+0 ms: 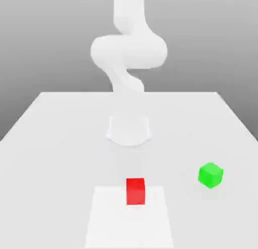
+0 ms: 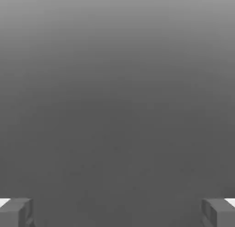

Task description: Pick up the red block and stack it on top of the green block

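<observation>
Still at the start: nothing picked up yet

Right now the gripper (image 2: 117, 212) hangs with jaws spread wide, empty. The red block (image 1: 135, 191) sits on the table (image 1: 50, 142), the green block (image 1: 210, 175) well apart toward the exterior view's right. Next, I'd judge, comes a descent over red

A pale grey table (image 1: 60, 142) fills the lower half of the exterior view, its far edge running straight across the middle of the frame and its sides spreading outward toward the bottom corners. Low in the centre lies a brighter white square patch (image 1: 108, 218), flat on the tabletop and reaching the bottom edge. Behind the table hangs a plain grey backdrop (image 1: 45, 36), lighter toward the top.
</observation>
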Tool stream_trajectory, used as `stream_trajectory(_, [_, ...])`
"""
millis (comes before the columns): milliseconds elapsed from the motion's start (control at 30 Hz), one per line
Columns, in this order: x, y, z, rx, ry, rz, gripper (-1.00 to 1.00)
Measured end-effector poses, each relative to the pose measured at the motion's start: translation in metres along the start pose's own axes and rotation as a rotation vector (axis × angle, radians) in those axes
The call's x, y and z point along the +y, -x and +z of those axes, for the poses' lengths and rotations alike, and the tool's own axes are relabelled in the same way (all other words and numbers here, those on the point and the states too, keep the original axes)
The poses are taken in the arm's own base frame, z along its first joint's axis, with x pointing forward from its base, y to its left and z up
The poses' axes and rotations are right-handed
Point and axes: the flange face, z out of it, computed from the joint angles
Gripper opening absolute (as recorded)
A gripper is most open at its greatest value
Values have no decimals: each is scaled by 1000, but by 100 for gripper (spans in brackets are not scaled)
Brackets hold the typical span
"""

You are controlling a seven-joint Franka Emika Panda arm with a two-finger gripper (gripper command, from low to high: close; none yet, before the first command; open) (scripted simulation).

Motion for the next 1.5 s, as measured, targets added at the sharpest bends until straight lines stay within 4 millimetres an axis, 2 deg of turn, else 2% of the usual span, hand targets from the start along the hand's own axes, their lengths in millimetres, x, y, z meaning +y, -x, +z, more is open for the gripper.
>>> stream_trajectory(167, [32, 38, 122, -135, 130, -8, 0])
stream_trajectory(333, [85, 97, 219, -269, 261, -18, 0])
stream_trajectory(433, [128, 142, 266, -354, 345, -24, 0])
stream_trajectory(567, [198, 213, 314, -477, 471, -35, 0])
stream_trajectory(667, [225, 241, 339, -508, 503, -38, 0])
stream_trajectory(800, [244, 259, 365, -512, 508, -38, 0])
stream_trajectory(833, [248, 262, 369, -513, 508, -38, -100])
stream_trajectory(1067, [248, 263, 369, -513, 508, -38, -100])
stream_trajectory(1300, [221, 237, 328, -512, 508, -38, -100])
stream_trajectory(1400, [196, 254, 318, -536, 484, -126, -100])
stream_trajectory(1500, [170, 279, 310, -565, 452, -239, -100])
